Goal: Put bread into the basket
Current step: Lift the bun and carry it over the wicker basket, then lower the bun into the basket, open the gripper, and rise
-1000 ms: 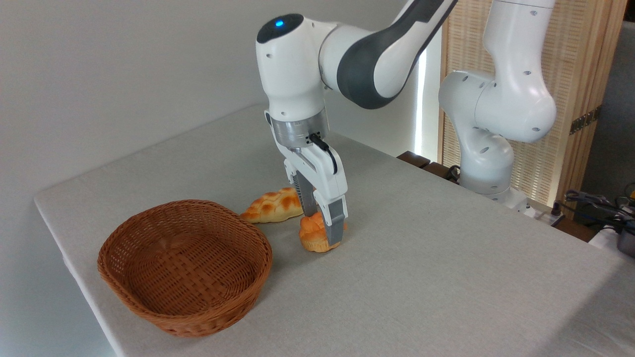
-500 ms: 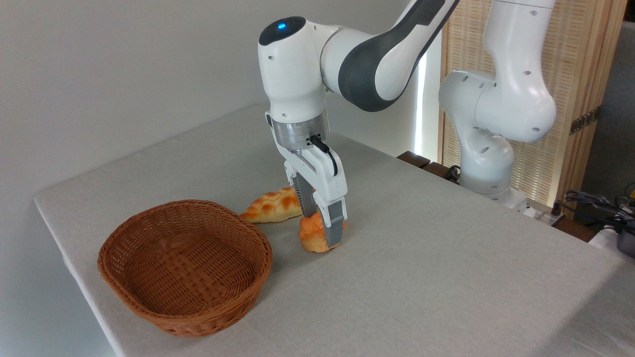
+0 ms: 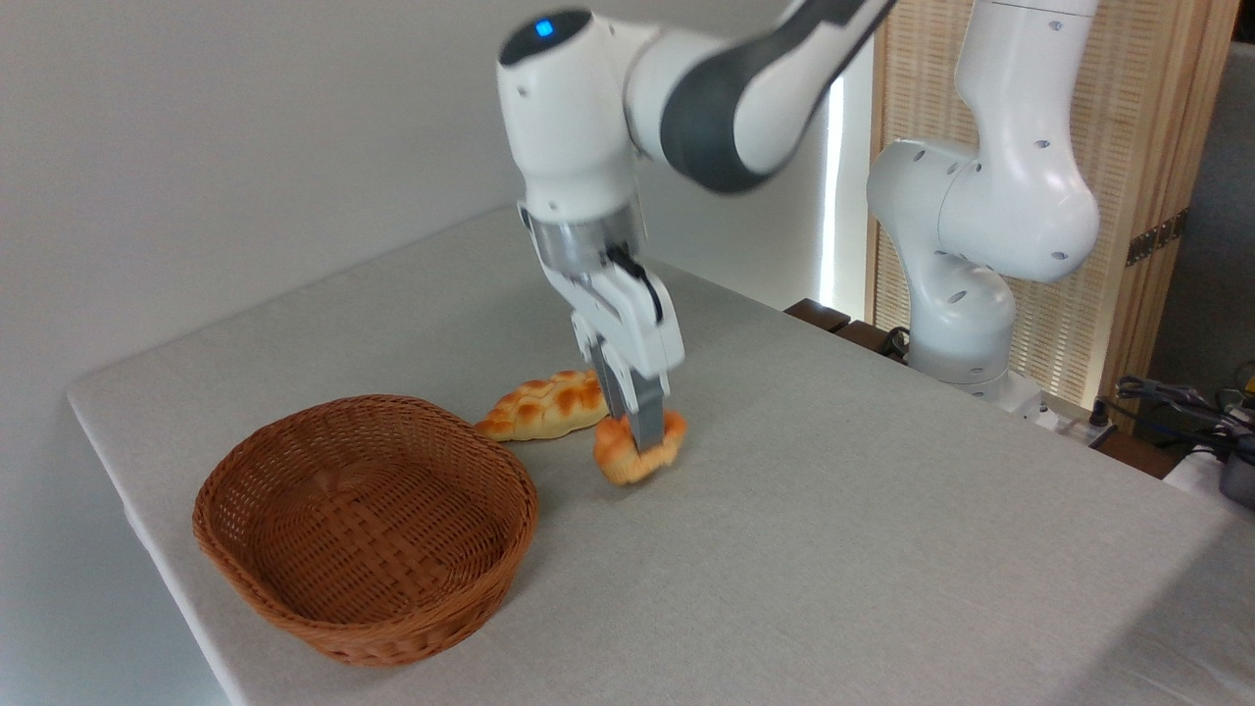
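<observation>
The bread [image 3: 637, 449], a small orange-golden bun, hangs just above the table, pinched and squashed between the fingers of my gripper [image 3: 632, 431], which is shut on it. The basket [image 3: 365, 520], round, brown and woven, stands on the table to the lower left of the bun, with nothing in it. The gripper is to the right of the basket's far rim and a little above it.
A longer pale braided loaf [image 3: 542, 406] lies on the table just behind the bun, next to the basket's far rim. The arm's white base [image 3: 966, 294] stands at the table's right back edge. Cables and dark items [image 3: 1196, 412] sit far right.
The gripper has closed on the bun and lifted it off the table; the wrist has risen and turned slightly. The basket and the braided loaf have not moved.
</observation>
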Robot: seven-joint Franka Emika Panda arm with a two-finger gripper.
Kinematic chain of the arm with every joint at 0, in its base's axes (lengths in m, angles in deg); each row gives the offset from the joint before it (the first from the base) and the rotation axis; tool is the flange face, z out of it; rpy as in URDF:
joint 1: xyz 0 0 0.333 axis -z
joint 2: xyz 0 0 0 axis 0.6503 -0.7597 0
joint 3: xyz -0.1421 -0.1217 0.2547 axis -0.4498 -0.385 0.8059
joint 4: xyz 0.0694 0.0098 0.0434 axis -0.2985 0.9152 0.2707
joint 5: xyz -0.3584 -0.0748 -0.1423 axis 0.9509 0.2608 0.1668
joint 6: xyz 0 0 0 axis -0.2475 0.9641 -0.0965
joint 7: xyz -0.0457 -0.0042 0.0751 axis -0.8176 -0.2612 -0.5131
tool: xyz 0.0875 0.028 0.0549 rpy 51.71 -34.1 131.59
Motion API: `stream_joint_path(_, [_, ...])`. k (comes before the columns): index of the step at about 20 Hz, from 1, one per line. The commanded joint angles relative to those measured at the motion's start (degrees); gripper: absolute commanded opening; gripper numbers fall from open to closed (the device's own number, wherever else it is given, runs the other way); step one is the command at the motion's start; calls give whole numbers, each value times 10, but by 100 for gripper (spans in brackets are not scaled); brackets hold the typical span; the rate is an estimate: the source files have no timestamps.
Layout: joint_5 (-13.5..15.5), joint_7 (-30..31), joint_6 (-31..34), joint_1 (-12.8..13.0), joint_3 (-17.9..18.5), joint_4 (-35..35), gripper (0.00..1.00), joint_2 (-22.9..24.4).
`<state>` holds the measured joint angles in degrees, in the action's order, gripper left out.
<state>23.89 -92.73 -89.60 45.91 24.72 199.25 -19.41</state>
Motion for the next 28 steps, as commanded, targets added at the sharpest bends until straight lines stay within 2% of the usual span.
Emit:
stream_joint_path(1, [23, -15, 67, 3, 26, -119, 33, -18])
stream_joint_path(3, [43, -11, 54, 4, 34, -171, 38, -50])
stream_joint_path(5, [47, -7, 30, 4, 44, -211, 38, -97])
stream_joint_path(8, [77, -5, -60, 4, 45, -213, 38, -132])
stream_joint_path(11, [82, -8, -121, 4, 45, -212, 39, -170])
stream_joint_path(13, [80, -10, -149, 4, 45, -212, 52, -190])
stream_joint_path(14, [79, -10, -153, 4, 45, -211, 67, -195])
stream_joint_path(15, [79, -10, -157, 4, 45, -212, 89, -199])
stream_joint_path(16, [79, -10, -158, 4, 45, -211, 100, -200])
stream_joint_path(25, [78, -13, -158, 3, 44, -210, 100, -206])
stream_joint_path(28, [81, -5, -144, 0, 43, -216, 100, -188])
